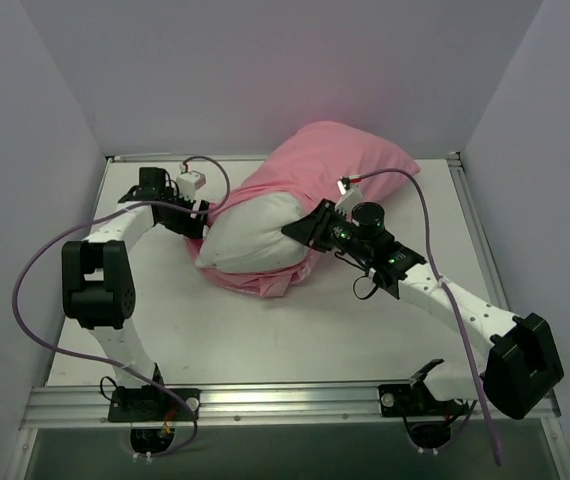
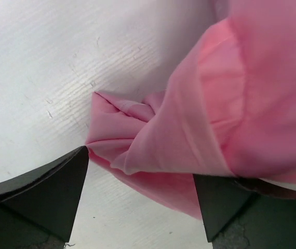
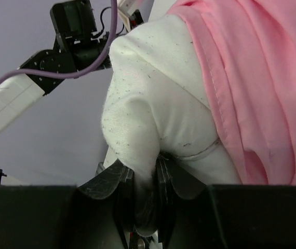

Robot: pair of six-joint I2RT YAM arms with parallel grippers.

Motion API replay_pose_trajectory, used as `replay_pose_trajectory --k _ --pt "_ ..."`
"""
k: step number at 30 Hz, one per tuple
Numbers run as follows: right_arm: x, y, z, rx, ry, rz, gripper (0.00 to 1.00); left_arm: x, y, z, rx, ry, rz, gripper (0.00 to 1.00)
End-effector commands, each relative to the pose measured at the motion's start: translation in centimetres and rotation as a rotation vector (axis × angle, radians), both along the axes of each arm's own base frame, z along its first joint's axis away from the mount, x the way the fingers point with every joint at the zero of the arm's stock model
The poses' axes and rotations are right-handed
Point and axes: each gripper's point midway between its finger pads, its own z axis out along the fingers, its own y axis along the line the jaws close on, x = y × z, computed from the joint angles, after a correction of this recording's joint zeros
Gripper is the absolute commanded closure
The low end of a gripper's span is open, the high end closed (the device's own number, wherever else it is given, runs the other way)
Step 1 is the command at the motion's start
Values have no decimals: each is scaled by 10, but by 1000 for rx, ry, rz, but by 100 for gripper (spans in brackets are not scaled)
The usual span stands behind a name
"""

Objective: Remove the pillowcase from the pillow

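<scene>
The white pillow [image 1: 255, 235] lies mid-table, its near end bare. The pink pillowcase [image 1: 335, 165] covers its far part, and bunched pink cloth sticks out under its near edge. My right gripper [image 1: 305, 228] is shut on a fold of the pillow on the right side of its bare part; in the right wrist view the jaws [image 3: 145, 181] pinch white fabric [image 3: 158, 88] beside the pink hem [image 3: 257, 78]. My left gripper [image 1: 197, 222] is at the pillow's left side. It is open [image 2: 140, 179], with a loose fold of pillowcase [image 2: 153, 135] lying between its fingers on the table.
Grey walls enclose the white table [image 1: 265, 340] on the left, back and right. A metal rail [image 1: 285, 400] runs along the near edge by the arm bases. A purple cable [image 1: 35, 290] loops off the left arm. The left arm [image 3: 59, 57] shows in the right wrist view.
</scene>
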Motion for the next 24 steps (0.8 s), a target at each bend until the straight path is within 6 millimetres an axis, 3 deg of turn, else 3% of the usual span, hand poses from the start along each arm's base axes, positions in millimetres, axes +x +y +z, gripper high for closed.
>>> replay_pose_trajectory --k 1,5,6,8,9,12,13,14,15,17,18,19,20,22,24 --pt "10 19 61 153 -164 -30 100 8 -8 41 -97 -21 -28 11" --pt "20 29 64 162 -163 -52 100 3 9 93 -245 -73 -27 6" --pt "24 31 62 167 -162 -64 100 6 27 109 -271 -103 6 6" --pt "30 34 60 187 -147 -97 100 0 38 136 -326 -113 42 6" --pt "33 38 58 201 -147 -104 100 3 53 155 -335 -145 75 6" --pt "38 51 65 225 -144 -120 100 -21 56 180 -348 -123 54 6" --pt "41 60 58 211 -134 -118 100 -37 51 189 -324 -133 5 6" --pt "37 71 72 222 -159 -102 100 -46 44 192 -320 -138 -28 6" --pt "41 80 66 210 -153 -110 100 -55 36 195 -308 -149 -61 6" --pt "35 98 71 214 -164 -83 100 -81 8 194 -234 -198 -178 6" --pt "36 107 75 215 -172 -80 100 -87 0 191 -189 -225 -206 6" --pt "35 112 75 218 -171 -74 100 -91 -14 206 -81 -349 -260 6" --pt "31 119 76 225 -169 -60 100 -103 -26 188 -52 -342 -303 6" --pt "30 129 77 236 -163 -42 100 -114 -35 182 -30 -312 -352 6" --pt "27 137 76 230 -161 -29 100 -111 -37 188 -40 -330 -330 6"
